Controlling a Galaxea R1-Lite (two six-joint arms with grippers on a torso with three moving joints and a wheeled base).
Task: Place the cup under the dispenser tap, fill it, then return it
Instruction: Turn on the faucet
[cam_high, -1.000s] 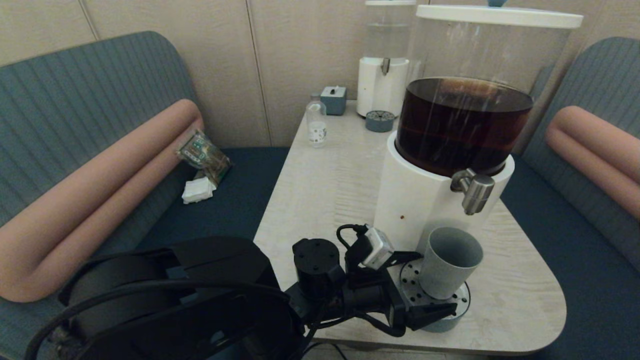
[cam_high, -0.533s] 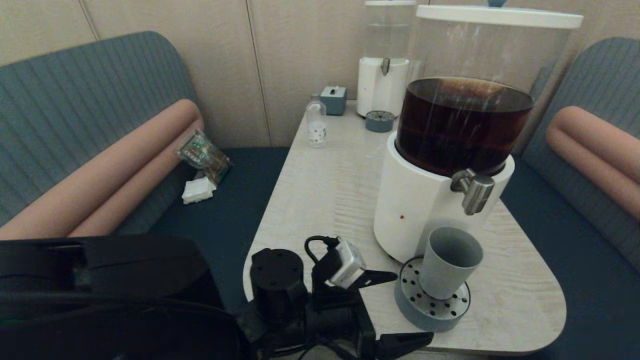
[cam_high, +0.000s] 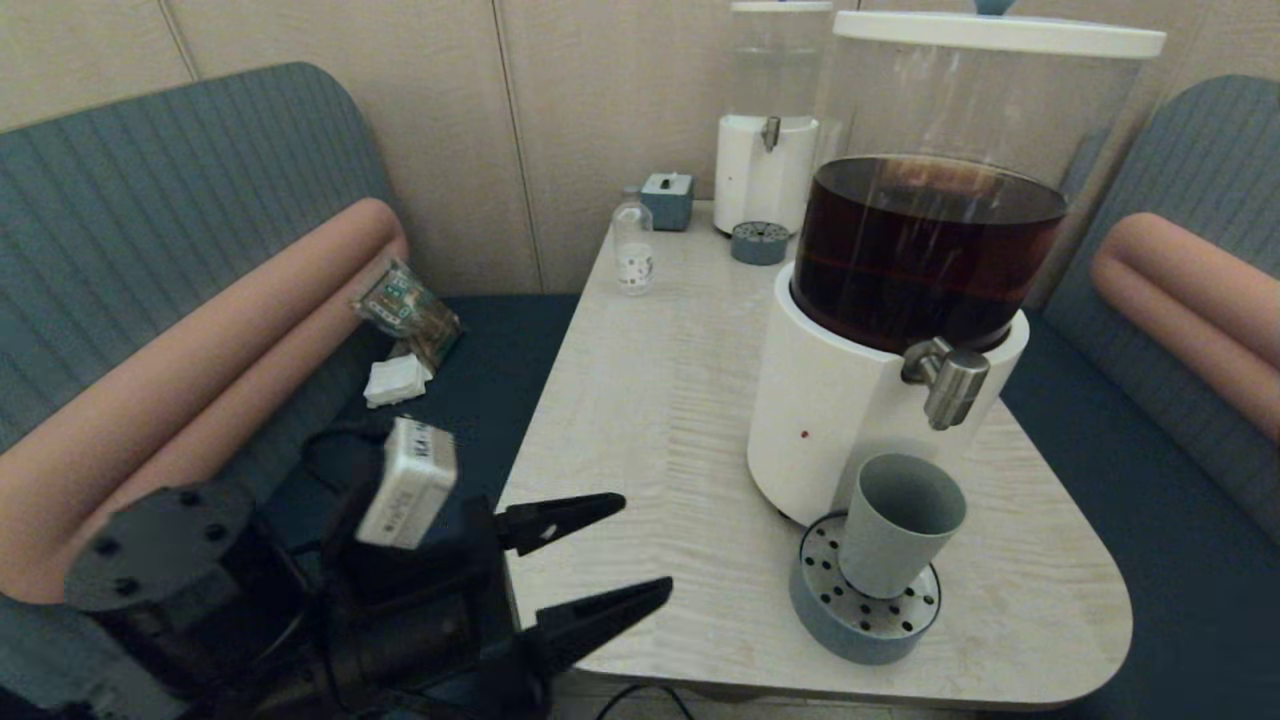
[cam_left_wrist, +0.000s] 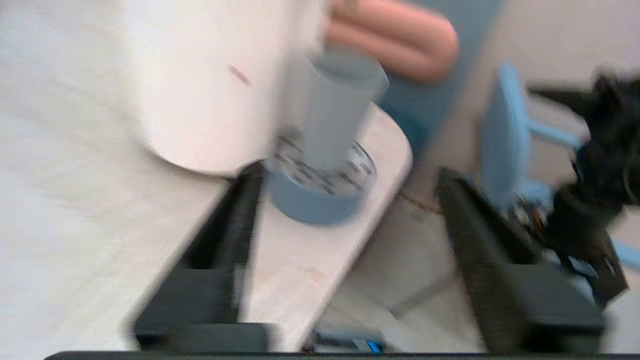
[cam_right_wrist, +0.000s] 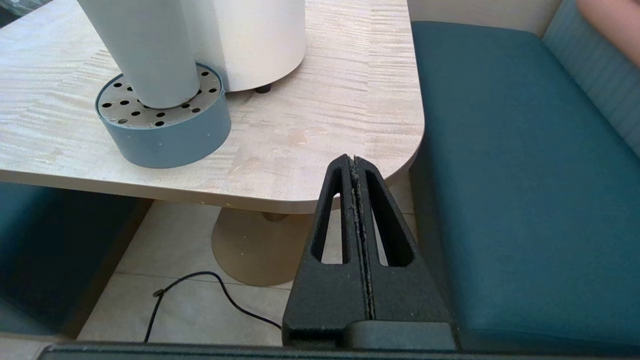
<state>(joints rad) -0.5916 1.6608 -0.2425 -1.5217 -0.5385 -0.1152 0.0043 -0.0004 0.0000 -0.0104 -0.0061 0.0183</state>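
Note:
The grey-green cup (cam_high: 897, 523) (cam_left_wrist: 334, 107) (cam_right_wrist: 145, 50) stands upright on the round blue perforated drip tray (cam_high: 835, 615), right under the brushed-metal tap (cam_high: 948, 381) of the big white-based dispenser (cam_high: 850, 400) holding dark brown liquid. My left gripper (cam_high: 632, 555) (cam_left_wrist: 345, 200) hangs open and empty near the table's front left edge, well left of the cup. My right gripper (cam_right_wrist: 353, 162) is shut with nothing in it, low beside the table's front right corner, out of the head view.
A smaller dispenser (cam_high: 768, 150) with clear liquid, a small blue tray (cam_high: 759, 242), a clear bottle (cam_high: 632, 245) and a small grey box (cam_high: 667, 199) stand at the table's far end. Benches flank the table (cam_high: 650, 400). A cable (cam_right_wrist: 200, 290) lies on the floor.
My left gripper let go of the cup, opened, and pulled back to the left, away from the drip tray. The cup stays on the tray under the tap.

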